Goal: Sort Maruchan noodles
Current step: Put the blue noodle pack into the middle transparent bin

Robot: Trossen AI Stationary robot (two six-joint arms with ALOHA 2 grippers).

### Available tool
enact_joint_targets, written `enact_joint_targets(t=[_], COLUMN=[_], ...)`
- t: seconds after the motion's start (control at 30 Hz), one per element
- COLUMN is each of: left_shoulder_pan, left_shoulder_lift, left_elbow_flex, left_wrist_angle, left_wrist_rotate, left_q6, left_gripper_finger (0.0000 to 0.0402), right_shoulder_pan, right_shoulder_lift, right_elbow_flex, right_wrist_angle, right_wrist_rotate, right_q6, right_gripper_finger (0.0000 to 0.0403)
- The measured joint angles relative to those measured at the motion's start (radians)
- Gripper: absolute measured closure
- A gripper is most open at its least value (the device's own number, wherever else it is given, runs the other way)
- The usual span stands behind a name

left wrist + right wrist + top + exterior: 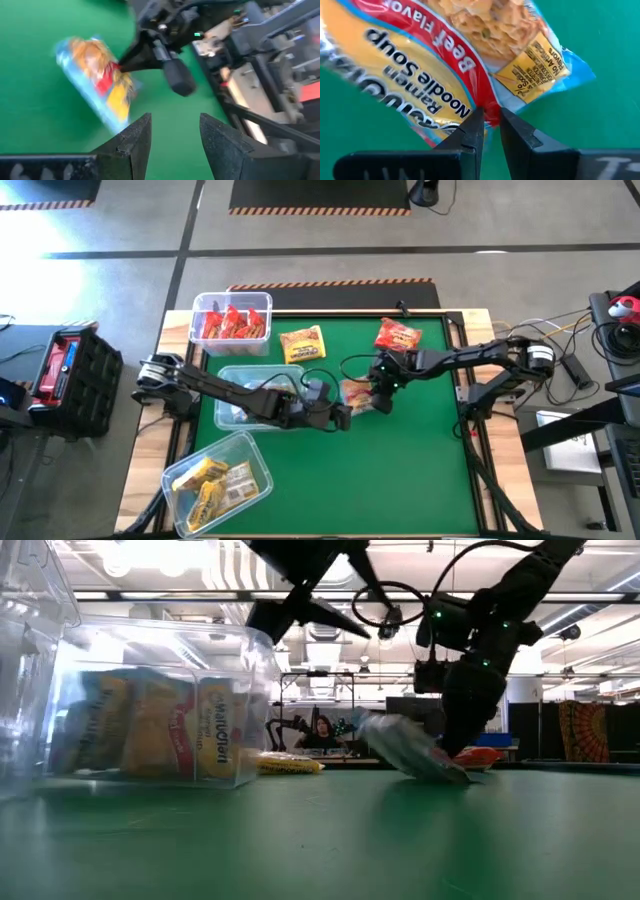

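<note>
An orange-and-blue Maruchan packet (356,392) sits mid-table in my right gripper (378,398), which is shut on it. In the right wrist view the packet (445,65) reads "Ramen Noodle Soup, Beef Flavor". My left gripper (345,418) is open just left of it and touches nothing; its wrist view shows the packet (97,75) ahead of the fingers. A red packet (398,336) and a yellow packet (302,343) lie flat near the far edge. My right gripper (490,125) pinches the packet's edge seam (487,111) between its two fingertips, about midway along one long side. The fingers come from above, pointing down. In the low view the packet (405,752) hangs tilted, its lower end (455,777) at or just above the table.
A clear bin holding red packets (232,318) stands at the far left. A bin of yellow packets (218,478) is at the near left. Another clear bin (240,385) lies under the left arm. The table's near right half is bare green mat (400,480).
</note>
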Motion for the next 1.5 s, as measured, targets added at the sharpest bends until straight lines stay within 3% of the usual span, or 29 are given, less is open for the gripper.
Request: enact_joint_targets(t=[0.37,0.67,1.03,1.23,1.5], left_shoulder_pan=[-0.011,0.001,0.017,0.02,0.031], left_shoulder_lift=[0.004,-0.037,0.036,0.162,0.328], left_elbow_flex=[-0.001,0.086,0.154,0.334,0.606], left_wrist_angle=[0.065,-0.065,-0.074,-0.096,-0.43], left_wrist_rotate=[0.02,0.031,0.052,0.105,0.102], left_q6=[-0.02,0.057,-0.06,-0.018,0.005], left_gripper_finger=[0.0253,0.0253,0.0253,0.0253,0.0253], right_shoulder_pan=[0.0,0.0,-0.003,-0.002,-0.002], right_shoulder_lift=[-0.004,-0.032,-0.034,-0.034,-0.035], right_elbow_flex=[-0.064,-0.065,-0.065,-0.065,-0.069], right_wrist_angle=[0.04,0.067,0.067,0.069,0.071], right_wrist_rotate=[0.003,0.002,0.0,0.001,0.0], right_q6=[-0.035,-0.035,-0.043,-0.053,-0.084], right_gripper_finger=[0.0349,0.0349,0.0349,0.0349,0.0349])
